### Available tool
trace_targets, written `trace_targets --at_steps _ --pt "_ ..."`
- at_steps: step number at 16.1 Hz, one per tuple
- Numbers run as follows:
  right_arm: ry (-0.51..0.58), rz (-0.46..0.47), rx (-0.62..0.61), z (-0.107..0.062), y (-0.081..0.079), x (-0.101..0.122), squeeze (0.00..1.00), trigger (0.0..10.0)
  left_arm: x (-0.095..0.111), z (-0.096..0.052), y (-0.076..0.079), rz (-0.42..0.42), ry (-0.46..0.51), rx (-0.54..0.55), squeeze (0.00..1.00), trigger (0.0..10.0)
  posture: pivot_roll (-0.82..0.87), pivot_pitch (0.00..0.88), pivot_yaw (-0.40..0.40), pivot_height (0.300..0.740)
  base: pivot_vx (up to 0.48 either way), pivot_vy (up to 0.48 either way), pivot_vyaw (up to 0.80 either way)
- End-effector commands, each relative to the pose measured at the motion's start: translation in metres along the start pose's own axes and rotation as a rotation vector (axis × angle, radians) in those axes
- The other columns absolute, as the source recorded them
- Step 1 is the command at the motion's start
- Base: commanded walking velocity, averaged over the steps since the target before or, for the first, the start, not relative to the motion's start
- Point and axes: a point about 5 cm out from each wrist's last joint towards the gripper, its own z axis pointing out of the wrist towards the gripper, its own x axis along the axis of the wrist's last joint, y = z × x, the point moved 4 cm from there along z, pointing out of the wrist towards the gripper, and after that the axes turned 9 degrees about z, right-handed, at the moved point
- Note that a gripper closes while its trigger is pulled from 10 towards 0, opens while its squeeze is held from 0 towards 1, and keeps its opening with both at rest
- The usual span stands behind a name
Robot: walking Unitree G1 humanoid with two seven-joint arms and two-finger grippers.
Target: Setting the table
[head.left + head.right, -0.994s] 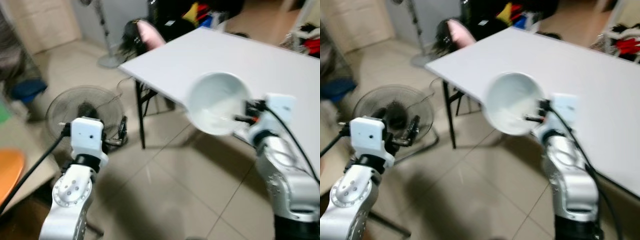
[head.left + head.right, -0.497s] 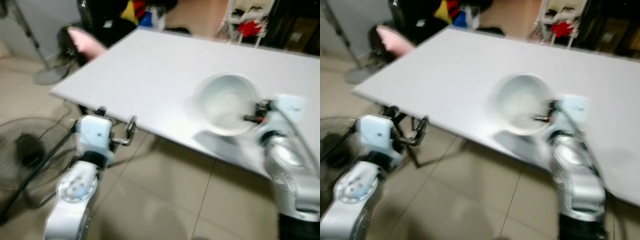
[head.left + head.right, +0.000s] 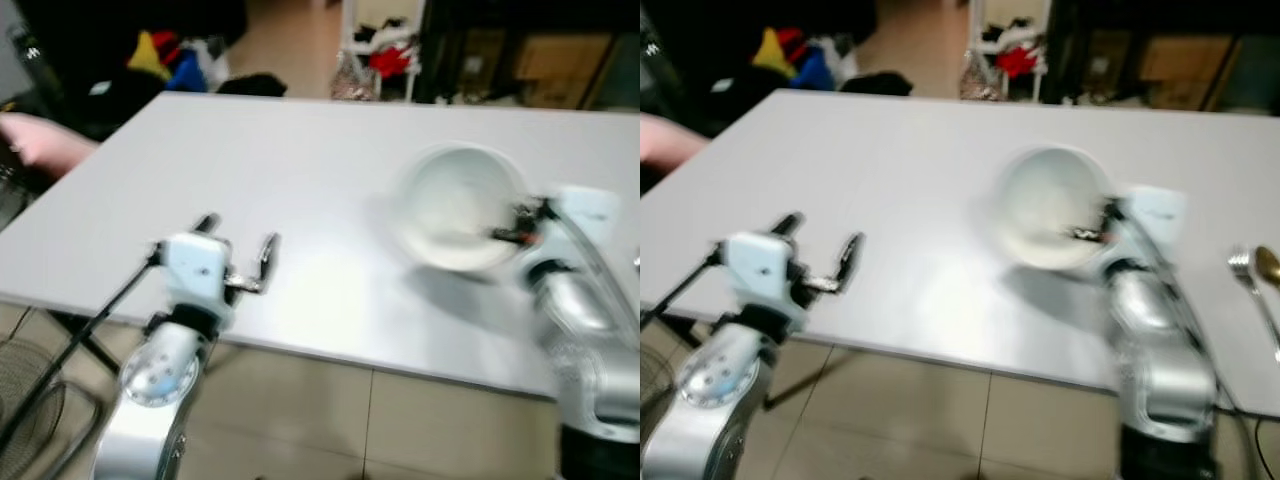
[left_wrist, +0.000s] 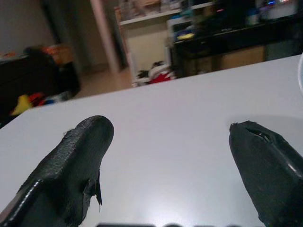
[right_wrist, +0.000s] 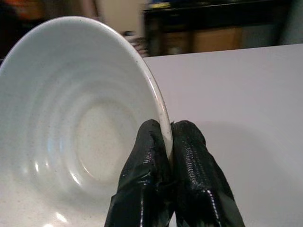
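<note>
Currently we carry a white bowl [image 5: 80, 123] in our right gripper [image 5: 171, 142], its two black fingers pinched tight on the rim, one inside and one outside. The bowl hangs tilted above the white table [image 3: 300, 160], toward the near edge on the right side; a soft shadow lies on the tabletop just below it, so we judge it not yet set down, though motion blur keeps us from being certain about contact. Our left gripper [image 3: 236, 248] hovers over the near edge toward the left corner, fingers spread wide and holding nothing. A fork [image 3: 1243, 268] and a spoon [image 3: 1268, 266] lie side by side near the table's right edge, well apart from the bowl. Beyond the far edge we see a cluttered room: a rack with clothes [image 3: 385, 50] and dark furniture. As for progress, the cutlery appears placed already, and the bowl is at the table but in the air; lowering and releasing it remains, and we see no other dishes laid.
</note>
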Motion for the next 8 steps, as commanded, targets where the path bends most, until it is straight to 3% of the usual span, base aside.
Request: trace_targets --at_steps 1,5,6,8 --pt "0.026 0.030 0.072 -0.0037 -0.0209 0.0090 0.00 10.0 -0.0031 -0.0028 -0.0077 0.017 -0.012 0.014 0.13 10.0 -0.14 0.000 0.058 0.740 0.360 0.000 -0.80" --pt "0.012 0.062 0.052 -0.0053 -0.0171 0.0085 0.00 10.0 -0.0026 -0.0021 -0.0035 0.011 -0.007 -0.010 0.13 10.0 -0.15 0.000 0.063 0.740 0.359 0.000 -0.80" --pt "-0.008 0.118 0.052 -0.0036 -0.0155 0.0065 0.00 10.0 -0.0021 -0.0019 -0.0023 0.010 -0.003 -0.018 0.13 10.0 -0.15 0.000 0.065 0.740 0.349 0.000 -0.61" --pt "-0.034 0.149 0.074 -0.0021 -0.0172 0.0038 0.00 10.0 -0.0015 -0.0025 -0.0012 0.007 0.001 -0.028 0.13 10.0 -0.15 0.000 0.065 0.740 0.349 0.000 0.00"
